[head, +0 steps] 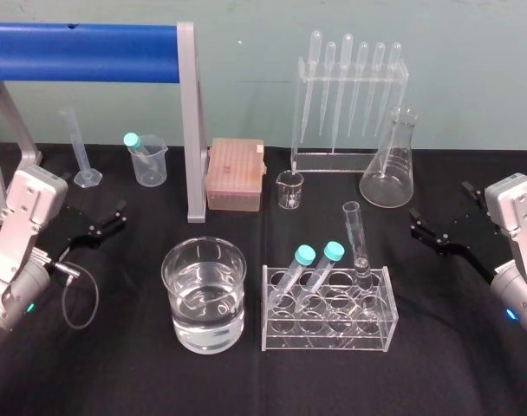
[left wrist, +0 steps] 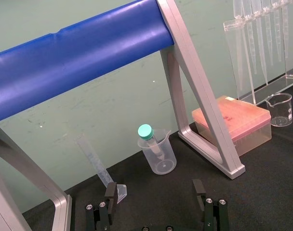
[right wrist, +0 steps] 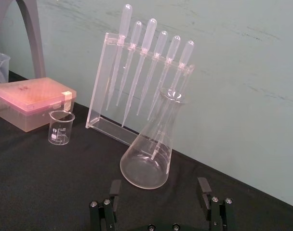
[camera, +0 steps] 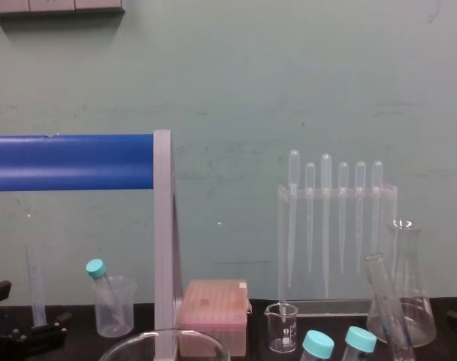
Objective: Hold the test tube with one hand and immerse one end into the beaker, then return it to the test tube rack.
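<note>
The test tube [head: 358, 238] is a slim clear uncapped tube leaning in the back right slot of the clear test tube rack [head: 328, 336]; the chest view shows the test tube [camera: 386, 308] low on the right. The beaker [head: 181, 303], wide and part full of clear liquid, stands just left of the rack, its rim [camera: 164, 346] at the chest view's lower edge. My left gripper [head: 107, 221] hovers open at the far left, empty [left wrist: 154, 192]. My right gripper [head: 426, 230] is open and empty to the right of the rack, facing a conical flask [right wrist: 159, 187].
Two teal-capped tubes [head: 302, 264] lean in the rack's left slots. Behind stand a small glass beaker [head: 289, 189], a conical flask [head: 389, 165], a pipette stand [head: 350, 95], a pink box [head: 236, 173], a plastic beaker [head: 148, 160], a measuring cylinder [head: 80, 152] and a blue-barred frame [head: 81, 52].
</note>
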